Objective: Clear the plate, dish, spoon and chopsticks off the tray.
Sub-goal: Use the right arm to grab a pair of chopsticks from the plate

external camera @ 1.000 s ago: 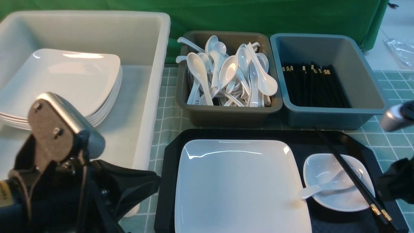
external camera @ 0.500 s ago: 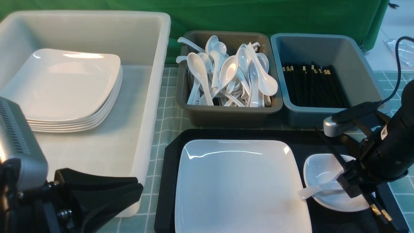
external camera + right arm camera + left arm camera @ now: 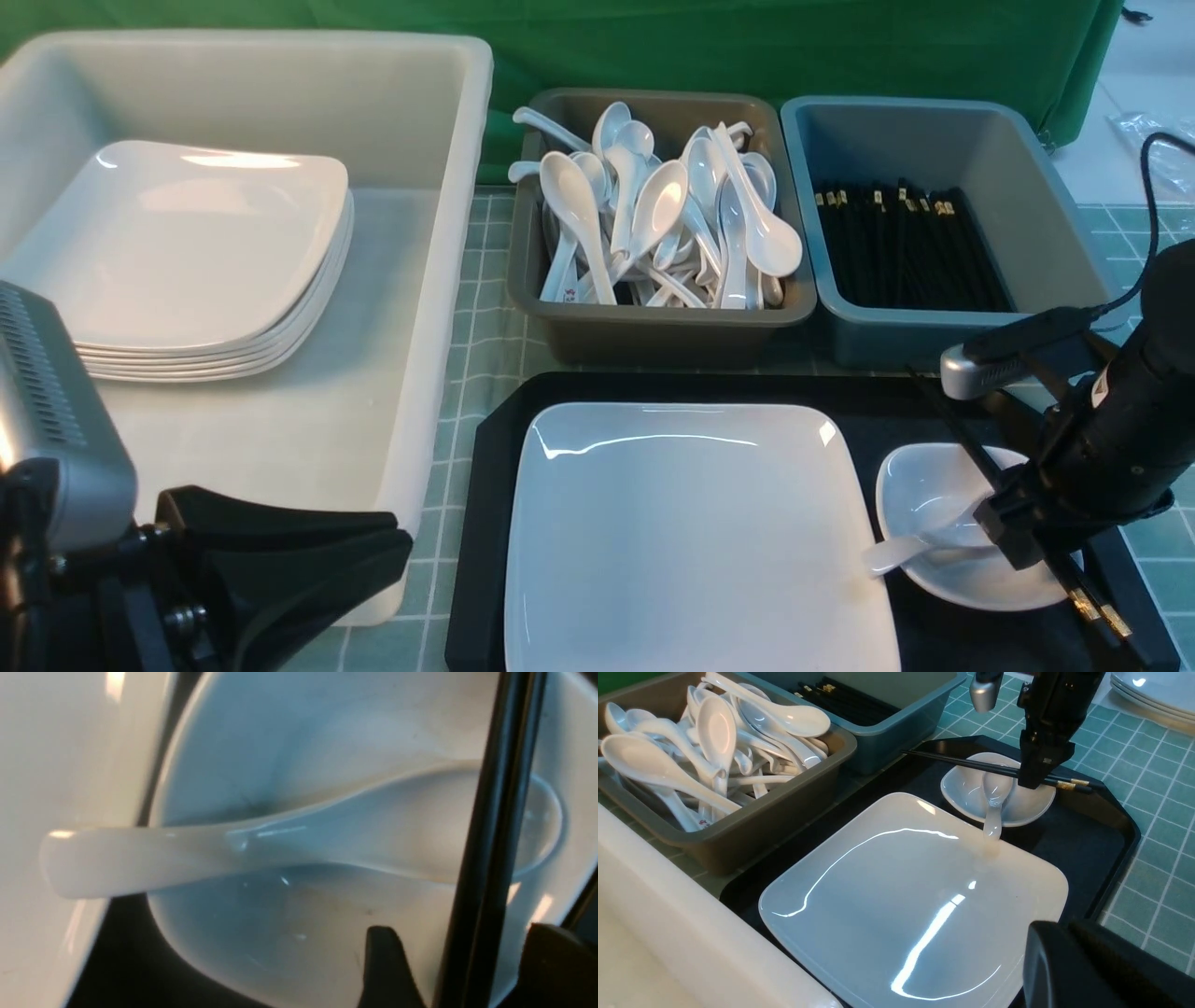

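Observation:
The black tray [image 3: 485,523] holds the large white plate [image 3: 691,541] on its left part and the small white dish [image 3: 920,490] on its right. In the dish lies the spoon [image 3: 901,549], its handle resting over the plate's edge. The black chopsticks [image 3: 948,420] lie diagonally across the dish. My right gripper [image 3: 1022,546] is down over the dish, open, one finger on each side of the chopsticks [image 3: 495,835] with gaps showing. My left gripper [image 3: 401,546] is shut and empty, high at the near left beside the tray.
A big white bin [image 3: 411,280] at the left holds a stack of square plates [image 3: 187,252]. Behind the tray stand a grey-brown bin of white spoons [image 3: 653,327] and a blue-grey bin of black chopsticks [image 3: 934,327]. A green checked cloth [image 3: 485,345] covers the table.
My right arm has come in from the right edge and dropped over the dish, its jaws opening round the chopsticks. My left arm rose and pulled back toward the near left.

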Robot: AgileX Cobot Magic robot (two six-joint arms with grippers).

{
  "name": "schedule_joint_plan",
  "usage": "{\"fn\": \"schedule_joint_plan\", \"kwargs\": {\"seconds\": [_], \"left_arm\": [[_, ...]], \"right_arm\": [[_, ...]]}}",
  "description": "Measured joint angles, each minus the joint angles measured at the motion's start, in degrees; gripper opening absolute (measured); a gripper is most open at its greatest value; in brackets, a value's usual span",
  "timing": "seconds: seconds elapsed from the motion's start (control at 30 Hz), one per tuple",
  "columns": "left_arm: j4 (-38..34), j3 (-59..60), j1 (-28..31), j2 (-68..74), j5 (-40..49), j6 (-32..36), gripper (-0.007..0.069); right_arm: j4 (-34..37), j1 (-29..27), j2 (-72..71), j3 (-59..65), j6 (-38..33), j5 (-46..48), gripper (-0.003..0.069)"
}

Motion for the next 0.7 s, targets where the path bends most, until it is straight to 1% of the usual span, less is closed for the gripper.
{"fn": "schedule_joint_plan", "kwargs": {"seconds": [0.47, 0.53, 0.63, 0.67, 0.7], "left_arm": [[0.0, 0.0, 0.0, 0.0, 0.0, 0.0, 0.0019], [0.0, 0.0, 0.0, 0.0, 0.0, 0.0, 0.0019], [0.0, 0.0, 0.0, 0.0, 0.0, 0.0, 0.0019], [0.0, 0.0, 0.0, 0.0, 0.0, 0.0, 0.0019], [0.0, 0.0, 0.0, 0.0, 0.0, 0.0, 0.0019]], "right_arm": [[-0.2, 0.0, 3.3, 0.0, 0.0, -2.2, 0.0409], [-0.2, 0.0, 3.3, 0.0, -0.1, -2.2, 0.0382], [-0.2, 0.0, 3.3, 0.0, -0.1, -1.4, 0.0295], [-0.3, 0.0, 3.3, 0.0, -0.1, -1.0, 0.0232], [-0.3, 0.0, 3.3, 0.0, -0.1, -1.0, 0.0224]]}}
